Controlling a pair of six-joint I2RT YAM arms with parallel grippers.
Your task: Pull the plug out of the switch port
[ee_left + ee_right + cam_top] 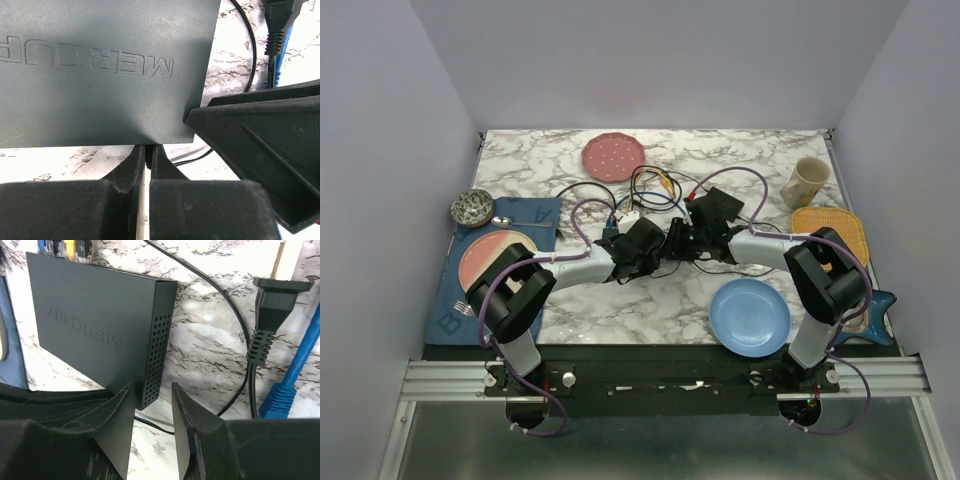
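Marble table [620, 305], near edge: blue plate [750, 317]. Mid-table: switch [100, 325] lies flat, plugs [70, 249] seated along its far side. Right gripper [151, 386] fingers apart, straddling its corner. Left gripper [147, 150] fingers pressed together at its edge. Beyond: pink plate [613, 156], mug [806, 181], pale walls [670, 60].

A marble-patterned table [590, 310] carries scattered tableware. A pink speckled plate [614, 156] lies at the far edge, a blue plate [750, 316] near the front right. A cream mug [805, 182] stands beside a yellow woven mat [832, 222]. On the left, a dark blue placemat [445, 320] holds a salmon plate [485, 255] and a spoon [510, 221] – with a patterned bowl [472, 207] at its far corner. A black power plug [270, 305] lies on the marble – a blue cable connector [280, 400] just beside its cord.
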